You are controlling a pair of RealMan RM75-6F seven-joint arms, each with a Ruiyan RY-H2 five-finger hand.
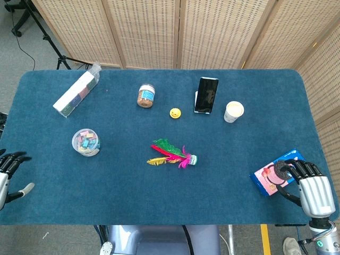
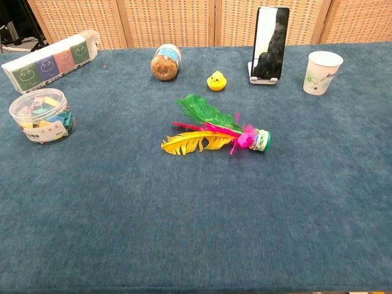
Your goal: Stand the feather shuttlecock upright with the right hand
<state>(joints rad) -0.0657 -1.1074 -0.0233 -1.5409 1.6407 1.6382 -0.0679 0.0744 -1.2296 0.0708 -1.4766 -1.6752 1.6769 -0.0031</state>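
Observation:
The feather shuttlecock point(image 1: 172, 154) lies on its side near the middle of the blue table; its green, red, yellow and pink feathers point left and its round base points right. The chest view shows the shuttlecock point(image 2: 214, 130) flat on the cloth, no hand near it. My right hand point(image 1: 308, 186) is at the table's front right corner, far right of the shuttlecock, fingers apart and holding nothing. My left hand point(image 1: 8, 175) is at the front left edge, fingers spread, empty.
At the back stand a long box point(image 1: 76, 94), a jar point(image 1: 145, 95), a small yellow duck point(image 1: 175, 112), a phone on a stand point(image 1: 205, 95) and a paper cup point(image 1: 233, 111). A tub of clips point(image 1: 85, 142) sits left. A pink-blue packet point(image 1: 275, 172) lies by my right hand.

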